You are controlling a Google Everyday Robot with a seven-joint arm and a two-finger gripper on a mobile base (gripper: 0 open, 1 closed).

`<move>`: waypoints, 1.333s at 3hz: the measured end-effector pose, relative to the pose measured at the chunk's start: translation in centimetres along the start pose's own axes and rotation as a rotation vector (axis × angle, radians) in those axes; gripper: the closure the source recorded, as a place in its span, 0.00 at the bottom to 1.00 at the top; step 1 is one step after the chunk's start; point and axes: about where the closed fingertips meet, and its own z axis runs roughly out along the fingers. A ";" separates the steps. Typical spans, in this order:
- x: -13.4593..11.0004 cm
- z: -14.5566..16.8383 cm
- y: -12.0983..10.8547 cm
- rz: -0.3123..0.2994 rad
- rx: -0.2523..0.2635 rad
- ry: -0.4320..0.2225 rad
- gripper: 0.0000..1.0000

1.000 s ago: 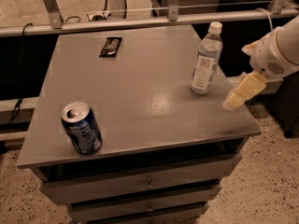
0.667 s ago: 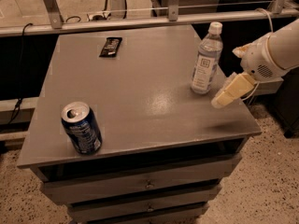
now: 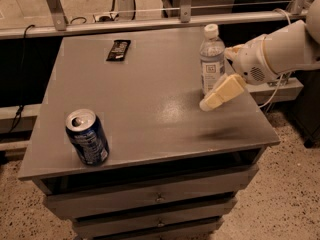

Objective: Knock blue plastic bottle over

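The fingers point(image 3: 223, 90) are wide open, though seen edge-on they look like one cream, blunt, matte wedge with no gap showing, holding nothing. The gripper point(image 3: 207, 103) hangs low over the bench point(image 3: 150, 104), its tip slanting down and to the left. It hangs from a smooth, rounded white wrist housing point(image 3: 257, 64).

Just behind and to the left of the fingers stands the blue plastic bottle point(image 3: 212, 59), upright. It is clear ribbed plastic with a white screw cap and a white paper label. Its lower right side meets the fingers in the view; whether they touch cannot be told.

The bench top is flat grey with a dull sheen. Bare surface spreads left of the fingers, the right edge is near behind the wrist, and the front edge lies a little below the tip. Far left of the fingers, near the front corner, a blue metal can point(image 3: 87, 137) stands upright with its top opened. A flat black wrapper point(image 3: 118, 50) lies well beyond the fingers, up and to the left, near the back edge. Grey drawers point(image 3: 160, 199) sit under the top, with speckled floor point(image 3: 285, 184) to the right.
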 end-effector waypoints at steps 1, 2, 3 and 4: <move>-2.3 2.1 1.8 -0.016 -0.056 -0.051 0.00; -3.8 3.8 3.1 -0.026 -0.099 -0.080 0.00; -3.6 3.8 3.2 -0.024 -0.100 -0.076 0.00; -2.6 3.3 2.7 -0.013 -0.086 -0.058 0.00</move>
